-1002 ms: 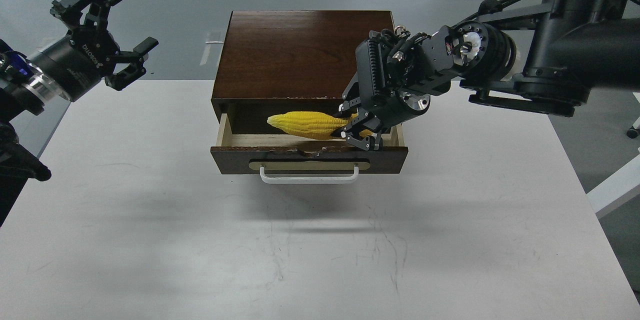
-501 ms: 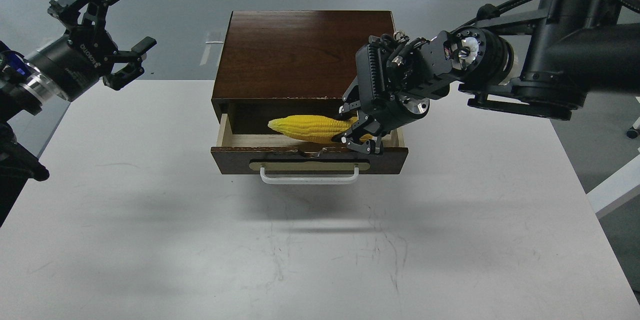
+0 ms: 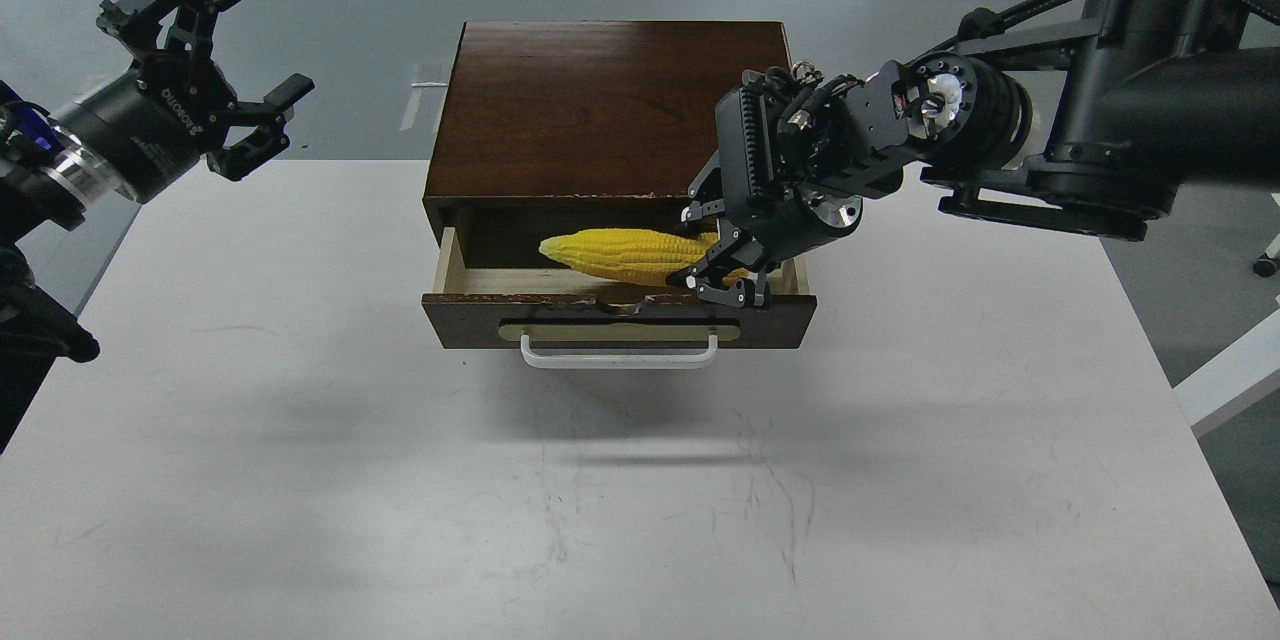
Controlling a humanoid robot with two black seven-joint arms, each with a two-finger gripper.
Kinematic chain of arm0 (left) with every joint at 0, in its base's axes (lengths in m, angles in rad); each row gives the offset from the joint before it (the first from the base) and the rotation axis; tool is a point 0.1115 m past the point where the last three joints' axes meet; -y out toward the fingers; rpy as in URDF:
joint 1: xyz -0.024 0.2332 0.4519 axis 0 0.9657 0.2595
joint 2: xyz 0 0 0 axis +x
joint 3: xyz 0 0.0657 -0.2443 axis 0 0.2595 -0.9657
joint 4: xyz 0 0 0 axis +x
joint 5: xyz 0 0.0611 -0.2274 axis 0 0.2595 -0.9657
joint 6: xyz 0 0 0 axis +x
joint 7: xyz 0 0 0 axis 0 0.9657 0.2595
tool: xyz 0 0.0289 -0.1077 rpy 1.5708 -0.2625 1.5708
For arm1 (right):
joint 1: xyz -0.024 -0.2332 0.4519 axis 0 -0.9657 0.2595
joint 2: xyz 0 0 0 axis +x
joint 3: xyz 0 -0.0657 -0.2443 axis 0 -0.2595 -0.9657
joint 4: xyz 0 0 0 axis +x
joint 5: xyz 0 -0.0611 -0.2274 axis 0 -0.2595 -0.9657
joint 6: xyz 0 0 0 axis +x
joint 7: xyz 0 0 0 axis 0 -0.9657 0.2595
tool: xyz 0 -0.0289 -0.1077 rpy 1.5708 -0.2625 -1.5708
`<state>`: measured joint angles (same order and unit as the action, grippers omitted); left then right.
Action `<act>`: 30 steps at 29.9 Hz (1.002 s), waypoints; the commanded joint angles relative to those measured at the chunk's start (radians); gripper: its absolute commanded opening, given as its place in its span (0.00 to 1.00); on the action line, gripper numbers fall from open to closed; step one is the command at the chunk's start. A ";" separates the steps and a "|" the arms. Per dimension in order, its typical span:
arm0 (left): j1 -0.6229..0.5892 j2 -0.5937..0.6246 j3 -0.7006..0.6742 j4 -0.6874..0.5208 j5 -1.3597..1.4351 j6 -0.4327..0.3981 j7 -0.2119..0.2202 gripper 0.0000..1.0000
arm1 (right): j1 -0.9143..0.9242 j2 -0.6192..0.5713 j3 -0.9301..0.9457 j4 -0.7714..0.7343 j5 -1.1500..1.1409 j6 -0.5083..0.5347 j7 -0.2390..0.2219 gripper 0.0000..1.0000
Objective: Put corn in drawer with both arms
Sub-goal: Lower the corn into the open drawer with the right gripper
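The yellow corn point(image 3: 615, 254) lies lengthwise over the open drawer point(image 3: 617, 318) of the dark brown cabinet point(image 3: 605, 110), its pointed tip to the left. My right gripper point(image 3: 722, 262) is opening around the corn's thick right end, just above the drawer's right part. The drawer is pulled out toward me, with pale wood inside, a brass plate and a white bar handle point(image 3: 618, 354). My left gripper point(image 3: 215, 70) is open and empty, held high at the far left, well away from the cabinet.
The cabinet stands at the back middle of a white table point(image 3: 640, 480). The grey floor lies beyond the table's far edge. A white frame leg point(image 3: 1225, 385) stands off the table's right side.
My right gripper has begun to open, with the corn still about where it was over the drawer. The left arm has hardly moved.
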<state>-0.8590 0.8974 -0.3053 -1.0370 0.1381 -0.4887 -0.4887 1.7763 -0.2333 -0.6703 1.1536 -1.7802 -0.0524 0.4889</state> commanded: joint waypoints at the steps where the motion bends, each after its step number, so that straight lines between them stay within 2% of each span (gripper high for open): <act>1: 0.000 0.000 0.000 0.000 0.000 0.000 0.000 0.98 | 0.000 -0.001 0.000 0.000 0.001 0.000 0.000 0.43; 15: 0.000 -0.002 0.000 0.000 0.000 0.000 0.000 0.98 | 0.000 -0.003 -0.002 0.000 0.002 0.000 0.000 0.47; 23: 0.000 -0.002 0.000 0.000 0.000 0.000 0.000 0.98 | 0.000 -0.003 -0.002 0.000 0.004 0.000 0.000 0.54; 30: 0.000 -0.002 0.000 0.000 0.000 0.000 0.000 0.98 | 0.000 -0.003 -0.002 0.001 0.005 0.000 0.000 0.54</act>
<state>-0.8590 0.8959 -0.3053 -1.0370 0.1381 -0.4887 -0.4887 1.7763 -0.2365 -0.6719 1.1538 -1.7749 -0.0520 0.4882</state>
